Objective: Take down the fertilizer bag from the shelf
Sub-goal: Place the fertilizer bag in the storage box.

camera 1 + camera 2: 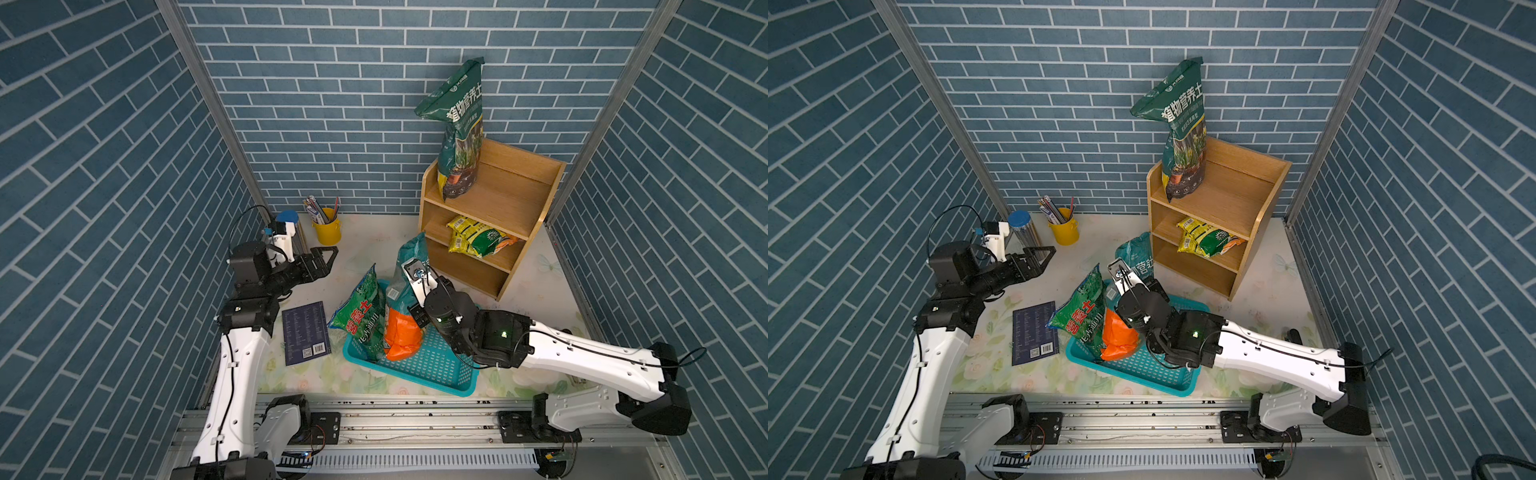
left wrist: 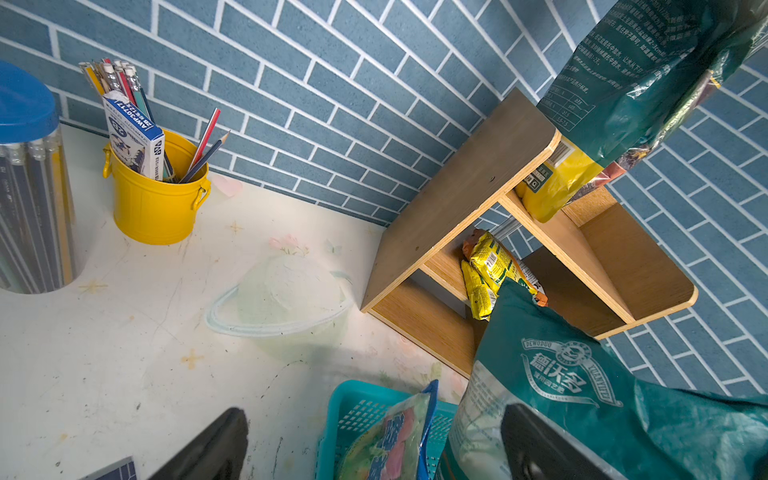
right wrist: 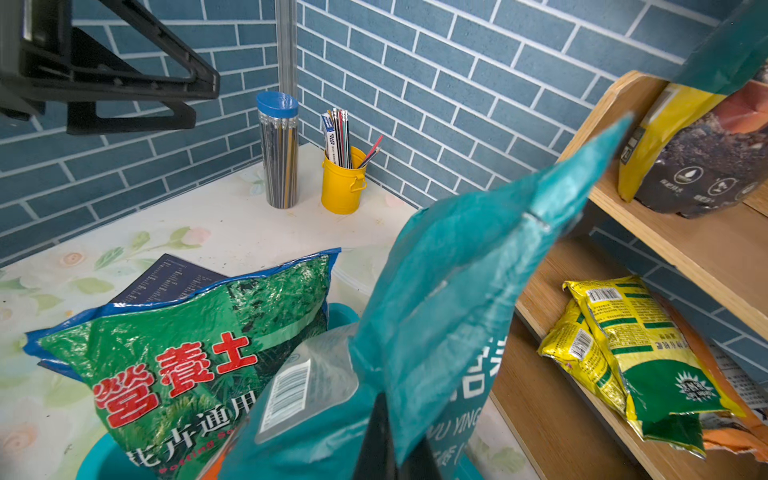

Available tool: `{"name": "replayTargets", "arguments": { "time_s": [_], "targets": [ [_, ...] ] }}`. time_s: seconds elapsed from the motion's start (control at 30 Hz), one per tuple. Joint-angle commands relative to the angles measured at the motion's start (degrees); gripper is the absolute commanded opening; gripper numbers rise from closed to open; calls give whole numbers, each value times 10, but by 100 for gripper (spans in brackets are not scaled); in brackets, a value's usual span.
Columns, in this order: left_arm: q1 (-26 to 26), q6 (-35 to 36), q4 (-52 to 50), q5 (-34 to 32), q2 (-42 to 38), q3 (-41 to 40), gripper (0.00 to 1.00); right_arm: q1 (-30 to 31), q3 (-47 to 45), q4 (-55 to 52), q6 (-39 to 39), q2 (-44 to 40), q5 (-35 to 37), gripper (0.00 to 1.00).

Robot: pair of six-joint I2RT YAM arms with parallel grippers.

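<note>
Over the turquoise basket [image 1: 432,365], in front of the shelf [image 1: 511,199]: teal fertilizer bag [image 1: 411,251], already off the shelf, pinched at its upper part by right end effector [image 3: 380,432], clamped tight, likely to keep it upright beside green soil bag [image 1: 361,316]. Left end effector [image 1: 326,257] wide, empty, standing clear.

Both top views look steeply down; both wrist views closely share the shelf [image 2: 457,195].

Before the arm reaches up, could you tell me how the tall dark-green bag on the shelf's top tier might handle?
The tall dark-green bag stands narrow and upright near the shelf's front edge, so a push would probably tip it. Its top is folded over, suggesting floppy film.
</note>
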Motion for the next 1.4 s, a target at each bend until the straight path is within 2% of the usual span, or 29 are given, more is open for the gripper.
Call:
{"name": "replayTargets", "arguments": {
  "time_s": [0.0, 0.1, 0.3, 0.43, 0.57, 1.0, 1.23, 1.3, 1.37],
  "targets": [
    [3, -1, 8, 8, -1, -6, 100, -5, 15, 122, -31, -1, 42, 0],
    [3, -1, 8, 8, 0, -6, 100, -17, 17, 139, -44, 15, 47, 0],
    [3, -1, 8, 8, 0, -5, 100, -56, 7, 184, -66, 45, 5, 0],
    [3, -1, 8, 8, 0, -5, 100, -59, -51, 249, -107, 60, -28, 0],
    [3, -1, 8, 9, 0, -6, 100, -58, -84, 272, -99, 90, -48, 0],
    [3, -1, 8, 9, 0, -6, 100, -21, -137, 303, -37, 119, -86, 0],
    [3, -1, 9, 9, 0, -7, 100, 42, -174, 353, -54, 141, -76, 0],
    [3, -1, 8, 9, 0, -7, 100, 62, -177, 361, -57, 149, -65, 4],
    [3, -1, 8, 9, 0, -8, 100, 75, -177, 367, -56, 159, -61, 18]
  ]
}}
